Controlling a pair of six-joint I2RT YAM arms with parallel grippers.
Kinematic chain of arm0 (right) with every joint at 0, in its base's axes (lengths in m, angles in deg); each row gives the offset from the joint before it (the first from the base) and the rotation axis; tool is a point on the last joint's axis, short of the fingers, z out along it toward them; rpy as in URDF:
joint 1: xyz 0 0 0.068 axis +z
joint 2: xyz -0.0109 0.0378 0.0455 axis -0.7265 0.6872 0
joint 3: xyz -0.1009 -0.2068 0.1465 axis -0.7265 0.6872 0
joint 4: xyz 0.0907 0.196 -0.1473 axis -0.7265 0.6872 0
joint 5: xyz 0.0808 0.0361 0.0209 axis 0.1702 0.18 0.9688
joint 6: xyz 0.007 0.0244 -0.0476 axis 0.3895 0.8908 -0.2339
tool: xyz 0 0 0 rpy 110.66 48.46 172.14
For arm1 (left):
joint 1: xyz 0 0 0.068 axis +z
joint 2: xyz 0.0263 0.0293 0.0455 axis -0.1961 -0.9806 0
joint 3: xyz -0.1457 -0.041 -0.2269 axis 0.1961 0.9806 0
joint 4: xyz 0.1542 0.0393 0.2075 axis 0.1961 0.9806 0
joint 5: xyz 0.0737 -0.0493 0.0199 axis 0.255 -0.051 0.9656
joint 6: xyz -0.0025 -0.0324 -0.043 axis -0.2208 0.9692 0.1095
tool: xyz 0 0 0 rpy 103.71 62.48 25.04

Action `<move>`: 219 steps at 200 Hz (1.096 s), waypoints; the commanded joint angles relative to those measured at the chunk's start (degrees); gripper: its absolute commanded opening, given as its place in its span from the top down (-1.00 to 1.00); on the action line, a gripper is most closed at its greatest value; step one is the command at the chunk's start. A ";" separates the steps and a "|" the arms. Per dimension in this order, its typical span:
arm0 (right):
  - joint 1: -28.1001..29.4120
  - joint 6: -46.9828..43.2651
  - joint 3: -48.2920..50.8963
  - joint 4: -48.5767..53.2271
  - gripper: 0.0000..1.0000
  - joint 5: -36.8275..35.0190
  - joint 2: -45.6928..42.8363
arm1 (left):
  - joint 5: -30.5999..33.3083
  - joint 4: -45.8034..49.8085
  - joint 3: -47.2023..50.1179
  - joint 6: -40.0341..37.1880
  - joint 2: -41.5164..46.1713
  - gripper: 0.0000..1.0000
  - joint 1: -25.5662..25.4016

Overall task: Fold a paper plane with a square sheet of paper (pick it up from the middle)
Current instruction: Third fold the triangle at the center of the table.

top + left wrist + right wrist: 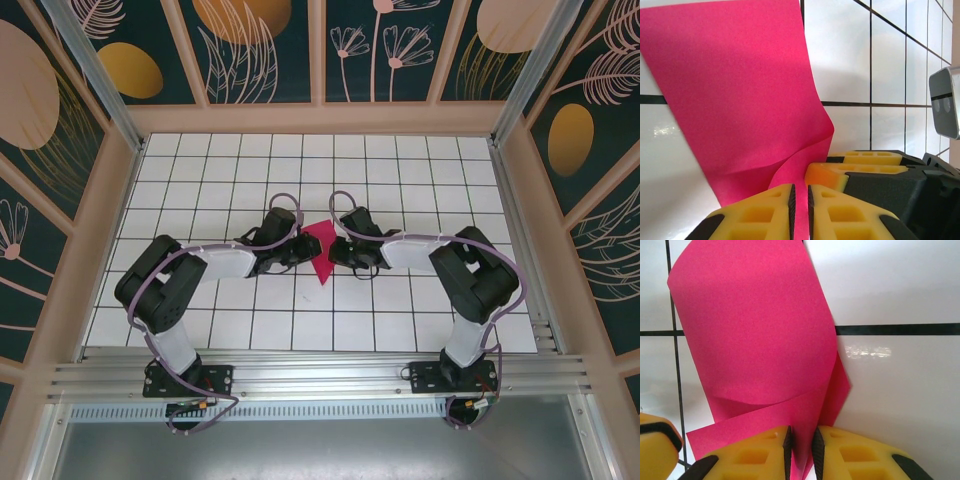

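My left fingers (794, 197) and right fingers (789, 440) both pinch the thin pink square sheet of paper (322, 250); tugging apart could rip it.

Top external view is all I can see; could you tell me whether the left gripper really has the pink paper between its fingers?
Observer: Yes; in the left wrist view the square sheet of paper runs into the narrow slit between the fingers of the left gripper.
Operator: And the right one?
Observer: The right gripper pinches a lower edge the same way.
Operator: Is the sheet flat?
Observer: No, one flap curls over a lower layer.
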State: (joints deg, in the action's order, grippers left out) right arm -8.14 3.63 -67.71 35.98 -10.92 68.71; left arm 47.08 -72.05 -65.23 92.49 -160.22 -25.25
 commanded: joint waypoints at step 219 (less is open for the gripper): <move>1.18 1.19 -0.90 3.32 0.53 -3.78 3.96 | 5.42 8.17 -2.67 -4.28 -5.13 0.71 -1.49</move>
State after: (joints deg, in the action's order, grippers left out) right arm -7.20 4.68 -69.33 38.19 -13.39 69.46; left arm 50.18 -67.00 -66.80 90.00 -164.03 -26.54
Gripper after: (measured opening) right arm 0.234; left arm 0.152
